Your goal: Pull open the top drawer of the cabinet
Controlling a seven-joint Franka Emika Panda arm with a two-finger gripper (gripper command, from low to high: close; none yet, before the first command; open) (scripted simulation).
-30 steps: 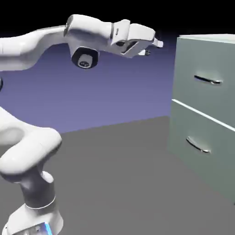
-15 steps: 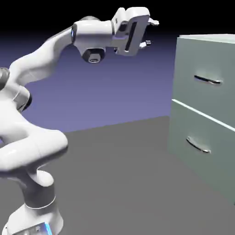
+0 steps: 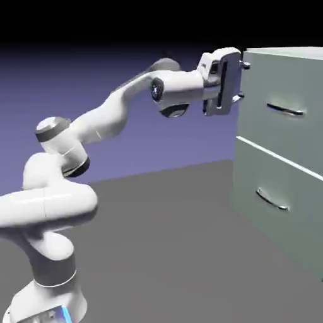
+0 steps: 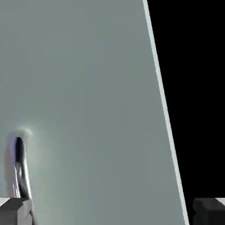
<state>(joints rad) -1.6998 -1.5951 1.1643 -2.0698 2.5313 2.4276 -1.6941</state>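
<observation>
Against the violet backdrop, your released gripper faced the top drawer, its handle offset beside the jaws.

Top drawer matt (handle glossy metal).

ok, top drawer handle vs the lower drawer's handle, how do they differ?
The top drawer's handle is a bowed, darker bar; the lower drawer's handle is also bowed but brighter silver. The top one sits level with the gripper; the lower one hangs well below it. Both are slim metal bars on pale grey-green fronts, both drawers shut.
</observation>
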